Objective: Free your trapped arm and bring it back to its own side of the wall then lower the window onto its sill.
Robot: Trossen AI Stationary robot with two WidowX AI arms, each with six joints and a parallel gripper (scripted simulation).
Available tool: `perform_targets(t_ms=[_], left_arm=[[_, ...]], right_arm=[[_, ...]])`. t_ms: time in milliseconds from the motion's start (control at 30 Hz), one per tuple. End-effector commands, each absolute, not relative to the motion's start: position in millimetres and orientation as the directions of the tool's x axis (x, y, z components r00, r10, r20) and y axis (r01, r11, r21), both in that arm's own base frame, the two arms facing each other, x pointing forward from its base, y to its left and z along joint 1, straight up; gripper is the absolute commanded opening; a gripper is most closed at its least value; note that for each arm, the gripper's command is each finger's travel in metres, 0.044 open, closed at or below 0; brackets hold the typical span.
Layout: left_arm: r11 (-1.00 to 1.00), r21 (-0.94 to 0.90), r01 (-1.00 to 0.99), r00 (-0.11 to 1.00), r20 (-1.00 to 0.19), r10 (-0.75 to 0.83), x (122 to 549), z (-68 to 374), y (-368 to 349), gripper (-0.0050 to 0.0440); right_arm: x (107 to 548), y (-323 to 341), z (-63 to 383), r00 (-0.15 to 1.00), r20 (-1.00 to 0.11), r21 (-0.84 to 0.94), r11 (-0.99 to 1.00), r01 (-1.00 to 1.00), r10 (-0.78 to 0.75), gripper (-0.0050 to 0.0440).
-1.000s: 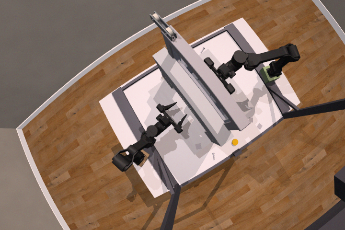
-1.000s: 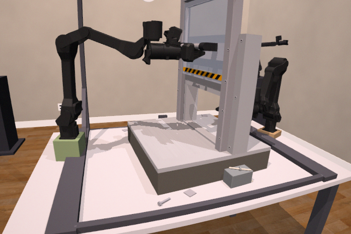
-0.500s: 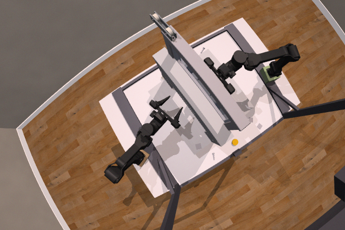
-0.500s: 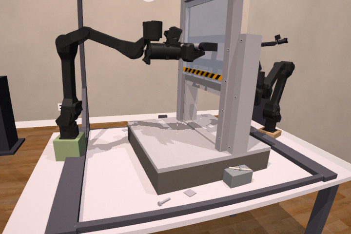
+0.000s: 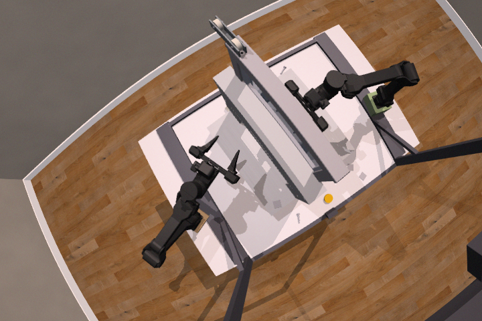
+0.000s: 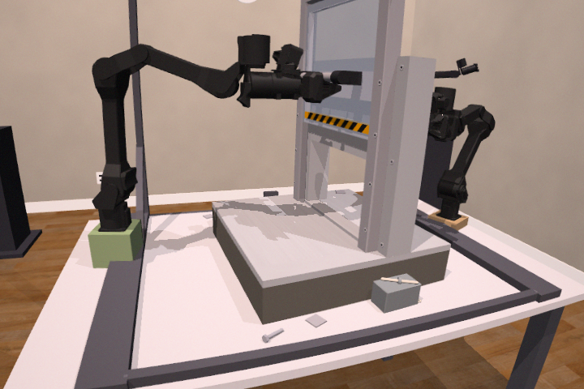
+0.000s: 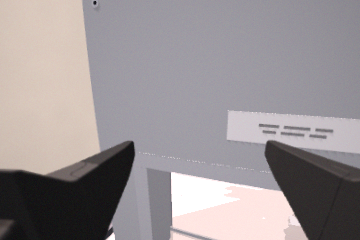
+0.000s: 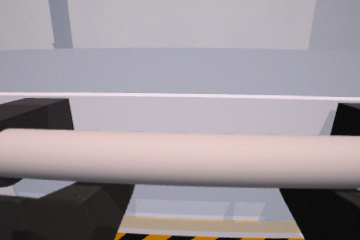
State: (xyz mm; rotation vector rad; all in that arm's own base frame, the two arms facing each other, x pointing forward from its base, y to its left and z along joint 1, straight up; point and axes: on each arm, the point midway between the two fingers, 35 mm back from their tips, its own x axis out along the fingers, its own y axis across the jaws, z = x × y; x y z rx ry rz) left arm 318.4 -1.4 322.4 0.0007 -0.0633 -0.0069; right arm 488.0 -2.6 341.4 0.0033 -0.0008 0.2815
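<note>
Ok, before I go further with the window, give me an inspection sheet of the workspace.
surface: white table top, bearing a thick grey platform
job's things: glass window with yellow-black striped lower edge is raised off its sill; pale round bar crosses the right wrist view
clutter: grey metal bolt, thin grey square, orange disc, grey box with pale sticks on top
grippers: left gripper open, on its own side; right gripper open at the bar, contact unclear
cables: nothing seen
surroundings: brown wood floor, beige walls
</note>
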Motion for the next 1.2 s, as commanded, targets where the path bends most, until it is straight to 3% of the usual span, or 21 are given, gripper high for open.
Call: perform_targets(t_ms=[0,67,100,300,367,400,467,767,1167], left_arm=[[1.000,-0.002,-0.009,0.999,0.040,0.010,313.5,327.2,2.2,0.0400],[1.000,-0.001,0.007,1.000,-0.005,-0.007,320.1,305.9,-1.0,0.0400],[1.000,-0.001,0.008,0.997,0.081,-0.008,313.2,336.7,-1.4,0.0400],[1.000,-0.001,0.005,0.996,0.087,-0.005,312.6,338.5,-1.0,0.0400],[1.000,-0.002,0.005,0.998,0.069,-0.005,314.5,331.6,-1.0,0.0400],[1.000,-0.002,0.005,0.998,0.069,-0.005,314.5,331.6,-1.0,0.0400],[1.000,-0.002,0.005,0.998,0.069,-0.005,314.5,331.6,-1.0,0.0400],[1.000,-0.001,0.005,0.998,0.070,-0.005,314.4,331.9,-1.0,0.0400],[1.000,-0.001,0.005,0.998,0.070,-0.005,314.4,331.9,-1.0,0.0400]], right_arm=[[472.7,-1.2,439.2,0.941,0.211,-0.072,0.964,-0.257,0.266,0.0400],[472.7,-1.2,439.2,0.941,0.211,-0.072,0.964,-0.257,0.266,0.0400],[472.7,-1.2,439.2,0.941,0.211,-0.072,0.964,-0.257,0.266,0.0400],[472.7,-1.2,439.2,0.941,0.211,-0.072,0.964,-0.257,0.266,0.0400],[482.1,-1.8,380.0,0.951,0.162,-0.052,0.964,-0.260,0.265,0.0400],[476.3,-1.4,418.4,0.943,0.201,-0.074,0.964,-0.256,0.266,0.0400],[476.3,-1.4,418.4,0.943,0.201,-0.074,0.964,-0.256,0.266,0.0400],[473.7,-3.6,380.1,0.948,0.183,-0.074,0.965,-0.252,0.262,0.0400],[473.0,-2.8,373.2,0.946,0.173,-0.077,0.961,-0.266,0.276,0.0400]])
